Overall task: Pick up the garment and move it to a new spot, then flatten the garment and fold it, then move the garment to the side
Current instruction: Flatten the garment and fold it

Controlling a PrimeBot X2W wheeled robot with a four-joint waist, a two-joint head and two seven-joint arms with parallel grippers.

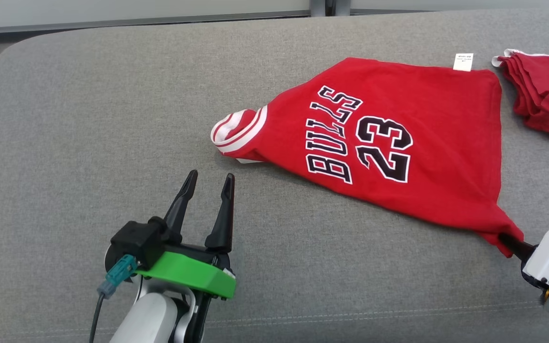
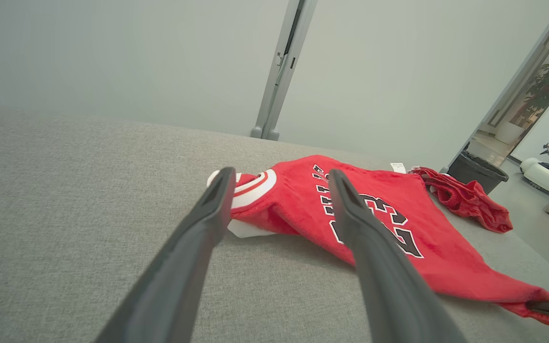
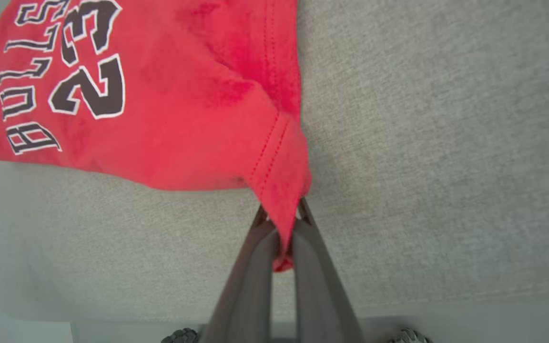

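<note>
The garment [image 1: 398,147], a red jersey lettered BULLS 23, lies spread on the grey cushion [image 1: 88,119]. Its striped white sleeve [image 1: 236,131] is bunched at the left end and a small white tag [image 1: 463,61] sticks out at the far edge. My right gripper [image 1: 507,240] is shut on the jersey's near right corner, and the right wrist view shows the red hem [image 3: 281,200] pinched between the dark fingers [image 3: 255,276]. My left gripper [image 1: 208,183] stands open with nothing in it, near and left of the sleeve [image 2: 255,183].
A smaller, darker red cloth [image 1: 546,95] lies folded at the far right of the cushion. Beyond the cushion are a pale wall with a grey post [image 2: 279,71] and a dark bin [image 2: 477,171] on the floor.
</note>
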